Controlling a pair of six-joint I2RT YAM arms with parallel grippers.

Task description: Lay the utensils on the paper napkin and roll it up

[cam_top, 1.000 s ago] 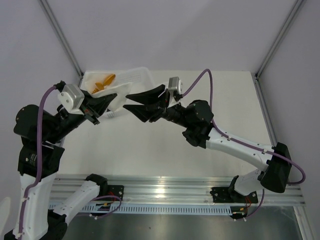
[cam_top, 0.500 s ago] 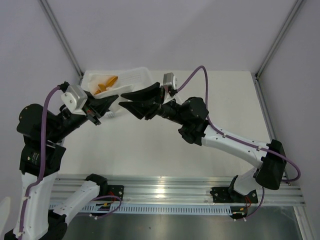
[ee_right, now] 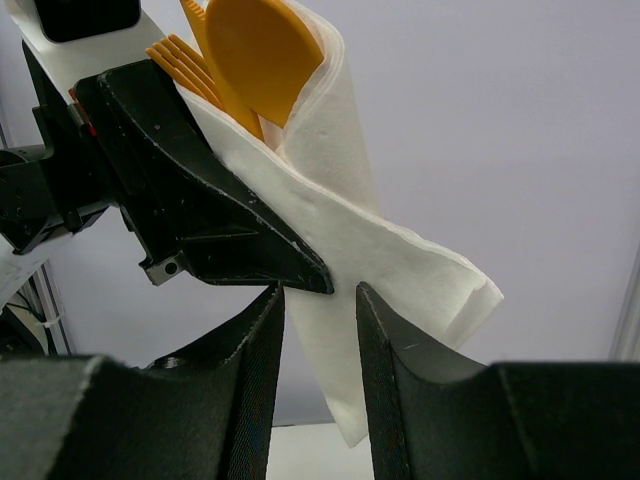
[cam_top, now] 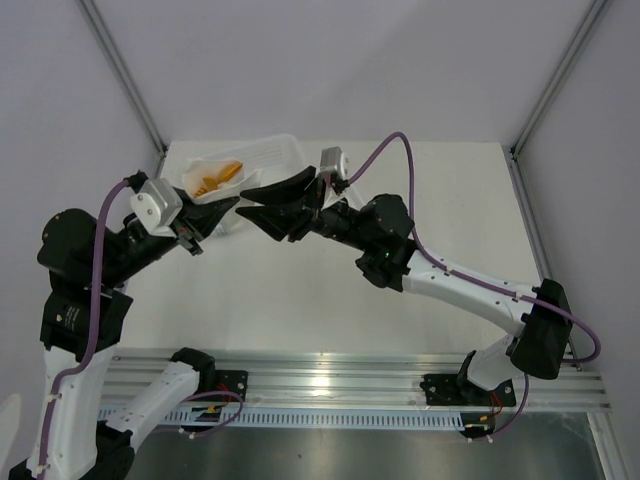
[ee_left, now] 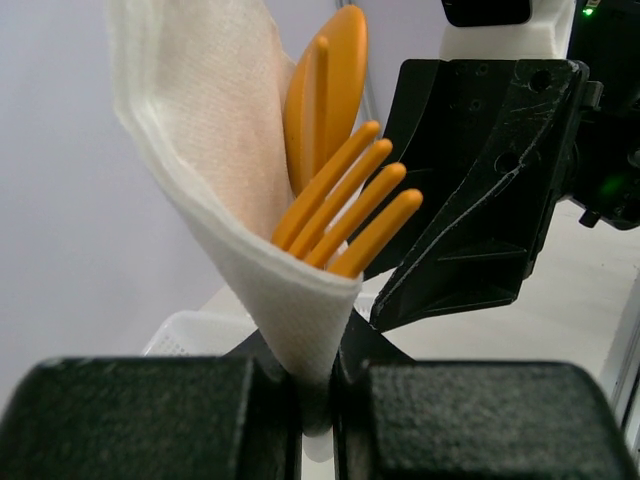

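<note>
The paper napkin is wrapped in a cone around the orange utensils, a spoon and a fork, and is held in the air. My left gripper is shut on the cone's lower end. In the top view the left gripper holds the bundle at the back left, with the utensils sticking out. My right gripper is open and faces it. In the right wrist view the napkin hangs just beyond the right gripper's spread fingers, with the spoon above.
A white plastic tray stands at the table's back left, behind the bundle; it also shows in the left wrist view. The two grippers are tip to tip, the right gripper's finger close beside the bundle.
My left gripper has carried the napkin bundle a little to the right and nearer. My right gripper has moved left, so its open fingers now stand just in front of the napkin.
</note>
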